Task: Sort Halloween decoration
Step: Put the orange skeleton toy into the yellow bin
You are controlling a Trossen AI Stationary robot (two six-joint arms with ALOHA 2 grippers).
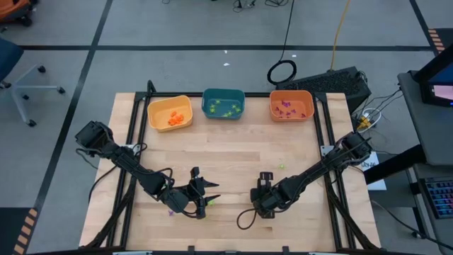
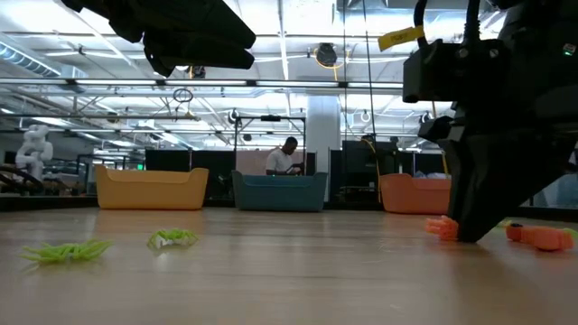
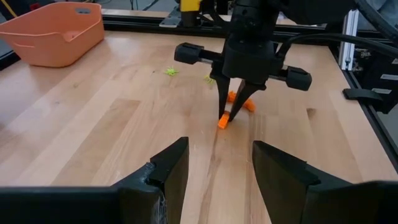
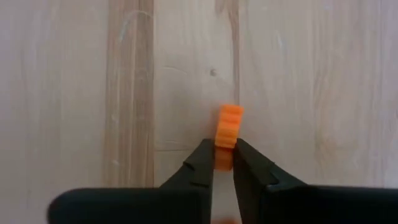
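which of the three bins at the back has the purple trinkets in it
The orange bin, the one on the right arm's side of the row. The teal bin in the middle holds green ones, the yellow bin orange ones.

No legible text, label, brand, number or sign found in any view. Checked the three bins along the far edge of the counter (image 1: pixel 233 191), the arms and the trinkets: no markings readable. Yellow tag (image 2: pixel 400 38) on the arm in the low view: blank as seen. Screen (image 1: pixel 440 91) beyond the right edge of the counter: lit, content unreadable.
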